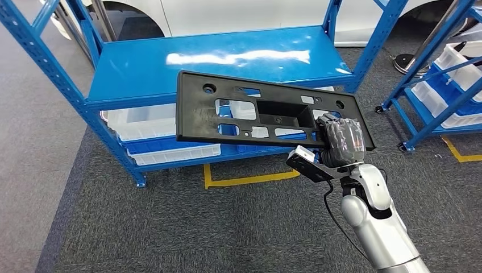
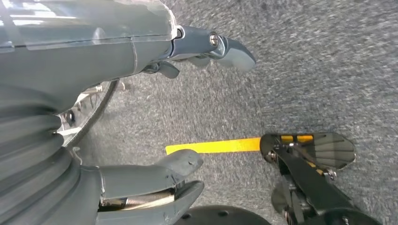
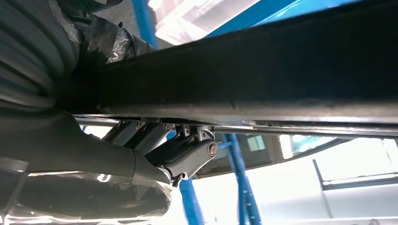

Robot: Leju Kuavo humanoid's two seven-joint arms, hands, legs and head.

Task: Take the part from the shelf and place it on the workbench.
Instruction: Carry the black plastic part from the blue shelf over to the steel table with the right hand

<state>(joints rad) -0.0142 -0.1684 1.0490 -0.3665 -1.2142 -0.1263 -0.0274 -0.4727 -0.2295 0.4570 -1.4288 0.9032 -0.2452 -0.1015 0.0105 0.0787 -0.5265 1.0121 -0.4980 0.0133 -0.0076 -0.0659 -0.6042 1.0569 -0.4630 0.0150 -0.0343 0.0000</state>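
Grey carpet [image 1: 170, 227] with yellow tape [image 1: 250, 179] underlies the blue shelf [image 1: 216, 62].

The blue shelf [image 1: 170, 68] top lies bare behind the black part [image 1: 261, 114], open to a robot hand. Blue uprights [image 1: 372, 51] flank it; white bins [image 1: 148, 122] fill the lower tier. Near carpet [image 1: 199, 227] is open.

the part [image 1: 250, 114] hides the fingers of my right hand [image 1: 340, 142] beneath it, and covers some white bins [image 1: 142, 122] on the shelf [image 1: 142, 68]; the shelf's upper frame is cut off. in my left wrist view the carpet [image 2: 328, 70] blurs.
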